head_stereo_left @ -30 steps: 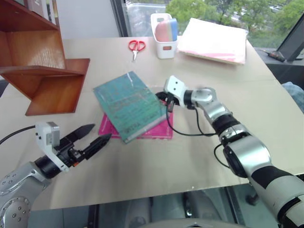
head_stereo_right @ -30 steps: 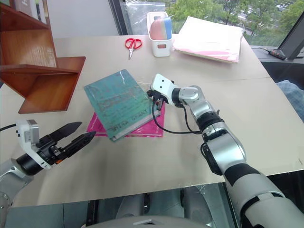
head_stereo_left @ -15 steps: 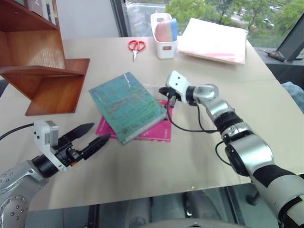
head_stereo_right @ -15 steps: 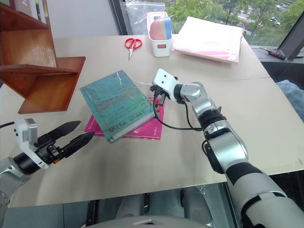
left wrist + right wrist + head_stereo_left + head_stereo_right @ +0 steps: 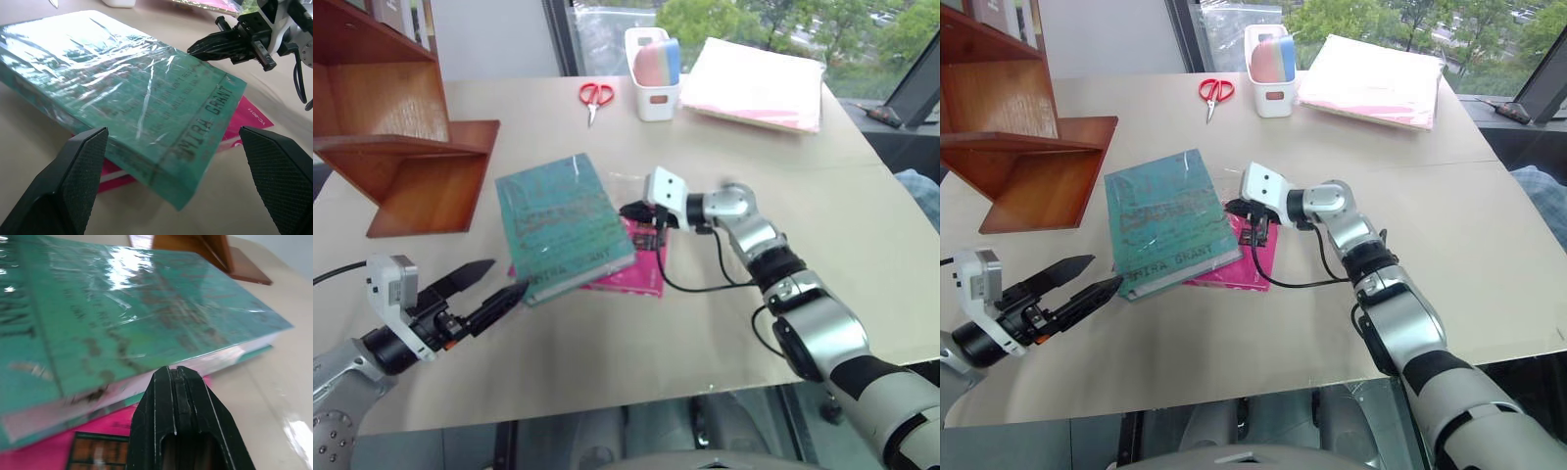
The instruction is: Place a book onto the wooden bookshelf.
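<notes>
The right claw [image 5: 1234, 209] is clenched with nothing between its fingers, its closed tip set level against the page edge of the book [image 5: 1167, 221]; held that way it reads as a pusher rather than a gripper, placed to nudge or swing the book across the desk [image 5: 1489, 225]. The left claw [image 5: 1087, 279] stands released, its two fingers spread wide and aimed at the book's near corner, with the spine end lying in the gap ahead of them, which looks like readiness to receive the book once it comes within reach. The teal book lies flat on top of the magenta-pink book [image 5: 1239, 266], overhanging it towards the left claw, so the overhang may offer an edge to close on. The wooden bookshelf [image 5: 1023, 157] stands on the far left part of the desk, apart from the book, with an open lower tier facing it. Beyond lie red scissors [image 5: 1212, 93], a white container [image 5: 1269, 93] and a pale paper stack [image 5: 1376, 78], all clear of the work.
</notes>
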`<state>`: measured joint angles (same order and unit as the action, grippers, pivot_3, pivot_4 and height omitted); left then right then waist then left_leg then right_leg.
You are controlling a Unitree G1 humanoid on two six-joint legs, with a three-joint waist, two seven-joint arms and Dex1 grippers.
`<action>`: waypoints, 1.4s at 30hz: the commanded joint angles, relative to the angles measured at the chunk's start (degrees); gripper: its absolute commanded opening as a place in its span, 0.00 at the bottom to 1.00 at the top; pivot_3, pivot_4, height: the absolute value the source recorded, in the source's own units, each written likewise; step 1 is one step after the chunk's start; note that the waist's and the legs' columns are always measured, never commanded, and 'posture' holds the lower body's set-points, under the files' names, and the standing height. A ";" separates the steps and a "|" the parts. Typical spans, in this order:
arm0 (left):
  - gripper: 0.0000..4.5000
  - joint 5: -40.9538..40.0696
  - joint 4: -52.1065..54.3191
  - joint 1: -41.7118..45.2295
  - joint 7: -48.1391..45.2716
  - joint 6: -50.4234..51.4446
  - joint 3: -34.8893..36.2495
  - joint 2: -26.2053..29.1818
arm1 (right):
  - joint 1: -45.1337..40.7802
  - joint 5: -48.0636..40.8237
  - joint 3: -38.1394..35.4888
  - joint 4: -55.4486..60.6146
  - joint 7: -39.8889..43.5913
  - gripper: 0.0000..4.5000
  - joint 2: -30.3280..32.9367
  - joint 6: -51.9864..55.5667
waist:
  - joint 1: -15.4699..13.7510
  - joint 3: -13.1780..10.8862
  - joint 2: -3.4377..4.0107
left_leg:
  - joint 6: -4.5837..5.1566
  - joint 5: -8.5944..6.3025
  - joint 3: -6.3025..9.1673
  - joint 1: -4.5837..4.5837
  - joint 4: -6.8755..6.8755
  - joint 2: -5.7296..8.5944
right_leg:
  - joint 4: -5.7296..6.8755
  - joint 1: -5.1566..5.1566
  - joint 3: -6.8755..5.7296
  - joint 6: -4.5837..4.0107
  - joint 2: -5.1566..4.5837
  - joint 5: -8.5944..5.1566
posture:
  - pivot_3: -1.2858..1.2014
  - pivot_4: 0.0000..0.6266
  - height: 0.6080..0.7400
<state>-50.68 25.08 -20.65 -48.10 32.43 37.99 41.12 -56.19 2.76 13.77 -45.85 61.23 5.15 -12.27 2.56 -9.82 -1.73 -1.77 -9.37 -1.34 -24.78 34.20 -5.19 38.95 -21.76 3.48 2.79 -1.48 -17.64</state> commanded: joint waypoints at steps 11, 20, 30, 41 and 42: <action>1.00 -8.98 -3.45 1.05 1.63 8.21 6.75 2.11 | 9.58 -9.48 -2.40 27.12 4.95 0.12 7.73 13.76 | -0.42 0.00 0.00 | 0.00 0.00 0.03 -0.03 0.03 0.01 | -0.02 0.02 -0.07 0.01 -0.05 0.00 | 0.52 0.24 1.00; 1.00 -24.85 -13.67 3.61 10.16 28.85 6.05 7.21 | 24.63 -22.90 -6.46 60.97 5.45 0.80 20.59 32.87 | -0.06 0.00 -0.01 | 0.01 -0.01 0.09 0.00 0.03 0.00 | 0.01 0.04 -0.10 0.02 -0.04 -0.02 | 0.52 0.24 1.00; 1.00 -28.65 -17.48 14.22 6.91 37.55 -0.83 10.17 | 29.17 -25.28 -7.94 68.36 -2.53 0.80 23.66 37.41 | -0.41 0.04 -0.07 | 0.00 0.00 0.06 -0.01 0.13 0.07 | -0.01 0.04 -0.10 0.02 -0.12 -0.01 | 0.52 0.24 1.00; 1.00 -35.42 -13.47 9.84 5.11 40.92 0.21 10.77 | 31.15 -26.41 -7.59 69.91 -5.22 0.80 25.55 37.12 | -0.25 -0.01 -0.03 | -0.03 -0.02 0.10 0.03 0.04 0.03 | 0.01 0.02 -0.11 -0.04 -0.08 -0.05 | 0.52 0.24 1.00; 1.00 -36.58 -16.56 11.14 7.85 39.57 1.80 9.93 | 31.09 -26.55 -7.49 69.85 -5.30 0.80 25.47 37.15 | -0.27 -0.01 -0.03 | -0.03 -0.02 0.10 0.02 0.06 0.03 | 0.00 0.03 -0.11 -0.04 -0.08 -0.05 | 0.52 0.24 1.00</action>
<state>-85.08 11.37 -10.74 -42.69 74.31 36.12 51.79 -24.90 -22.55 7.43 21.59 56.32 30.35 25.41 2.29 -9.84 -1.75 -1.80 -9.39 -1.26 -24.76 34.28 -5.14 38.94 -21.73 3.37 2.75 -1.58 -17.68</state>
